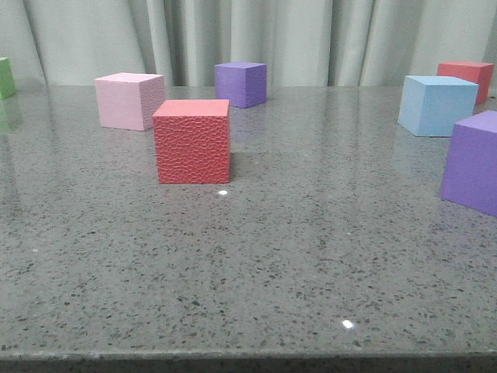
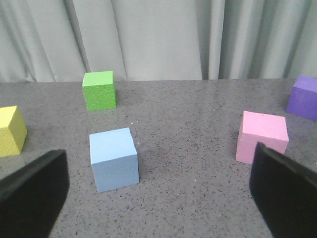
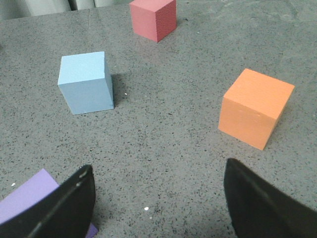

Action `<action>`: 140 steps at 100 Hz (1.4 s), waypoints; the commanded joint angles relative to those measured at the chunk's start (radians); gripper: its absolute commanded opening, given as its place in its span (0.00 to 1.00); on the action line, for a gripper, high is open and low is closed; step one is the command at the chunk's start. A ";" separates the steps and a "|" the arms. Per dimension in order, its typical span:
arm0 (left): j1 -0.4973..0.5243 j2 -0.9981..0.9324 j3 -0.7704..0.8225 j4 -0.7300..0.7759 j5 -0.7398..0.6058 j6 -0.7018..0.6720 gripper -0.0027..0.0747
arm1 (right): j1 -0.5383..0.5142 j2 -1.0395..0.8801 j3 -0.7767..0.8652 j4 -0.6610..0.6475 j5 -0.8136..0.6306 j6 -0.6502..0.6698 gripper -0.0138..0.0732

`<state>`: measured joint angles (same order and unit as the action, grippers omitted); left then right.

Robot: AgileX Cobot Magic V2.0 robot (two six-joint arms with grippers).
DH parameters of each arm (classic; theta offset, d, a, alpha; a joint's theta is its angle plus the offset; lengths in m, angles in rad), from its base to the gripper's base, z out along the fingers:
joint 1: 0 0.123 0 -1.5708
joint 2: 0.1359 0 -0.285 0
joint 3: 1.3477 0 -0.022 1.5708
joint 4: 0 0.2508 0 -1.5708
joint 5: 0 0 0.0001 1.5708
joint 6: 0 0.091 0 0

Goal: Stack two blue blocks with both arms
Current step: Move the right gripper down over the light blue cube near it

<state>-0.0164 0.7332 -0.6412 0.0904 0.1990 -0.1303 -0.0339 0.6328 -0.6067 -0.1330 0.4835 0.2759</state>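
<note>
One light blue block stands at the right of the table in the front view, in front of a red cube. The right wrist view shows this block ahead of my right gripper and off to one side. That gripper is open, with only bare tabletop between its dark fingers. The other blue block shows only in the left wrist view. It sits ahead of my open left gripper, nearer one finger and touching neither. Neither gripper appears in the front view.
A pebbled red cube, a pink cube and a purple cube stand mid-table. Another purple cube and a red cube are at the right. An orange cube, a green cube and a yellow cube lie near the grippers. A curtain hangs behind.
</note>
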 commanded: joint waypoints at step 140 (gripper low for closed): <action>-0.009 0.000 -0.039 -0.012 -0.069 0.001 0.93 | 0.122 1.160 -1.294 0.118 0.675 -0.086 0.79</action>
<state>-0.0164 0.7332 -0.6419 0.0871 0.2056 -0.1303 0.0878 1.8075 -1.8625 -0.0219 1.1813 0.2061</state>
